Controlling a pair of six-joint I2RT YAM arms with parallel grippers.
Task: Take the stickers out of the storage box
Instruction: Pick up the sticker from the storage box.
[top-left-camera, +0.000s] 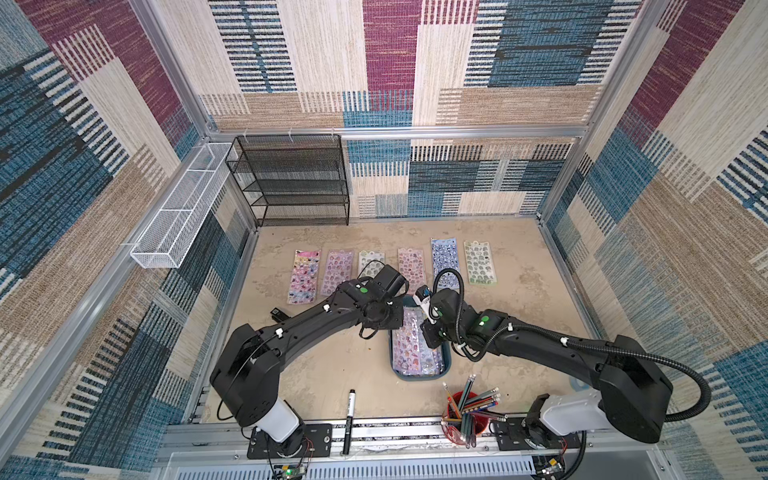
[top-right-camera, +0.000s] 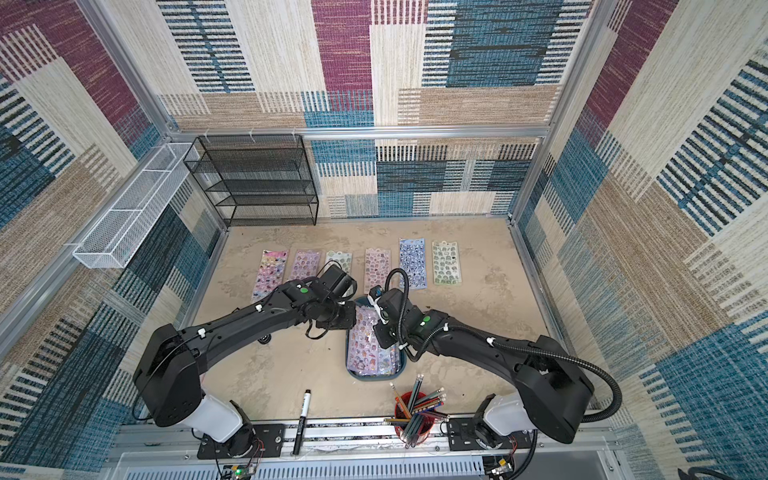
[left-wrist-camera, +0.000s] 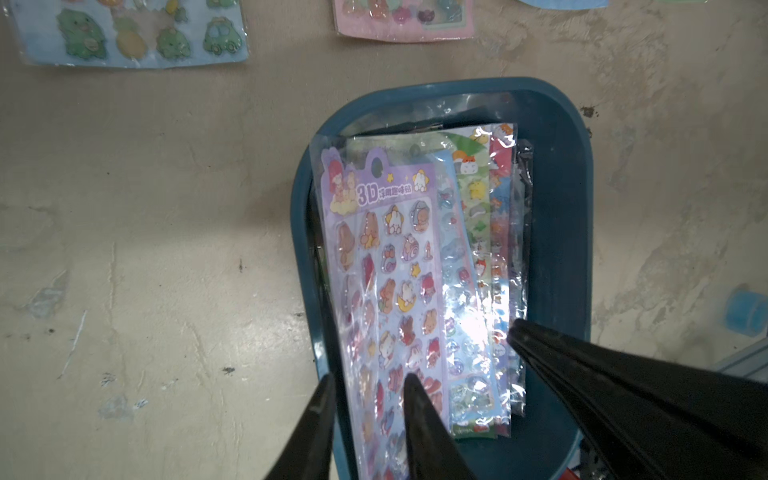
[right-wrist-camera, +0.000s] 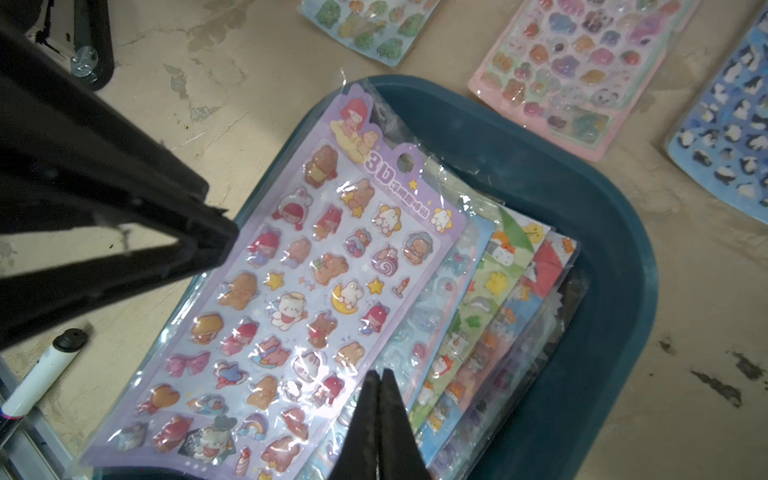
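Note:
The storage box (top-left-camera: 445, 365) (top-right-camera: 400, 371) is a dark teal tub between my two arms in both top views. Inside it lies a fanned stack of stickers, with a lilac sheet (left-wrist-camera: 395, 270) (right-wrist-camera: 311, 291) on top and blue, green and red sheets showing beside it. My left gripper (left-wrist-camera: 368, 384) is open astride the lilac sheet's long edge: one finger is outside the box wall (left-wrist-camera: 301, 232), the other rests over the sheet. My right gripper (right-wrist-camera: 379, 374) is shut, holds nothing, and its tips press down at the lilac sheet's other long edge.
Several sticker sheets (top-left-camera: 480, 262) lie in a row on the table behind the box. A black marker (top-left-camera: 349, 419) and a red cup of pencils (top-left-camera: 465, 419) stand at the front edge. A black mesh rack (top-left-camera: 299, 183) and a white wire basket (top-left-camera: 178, 216) line the back left.

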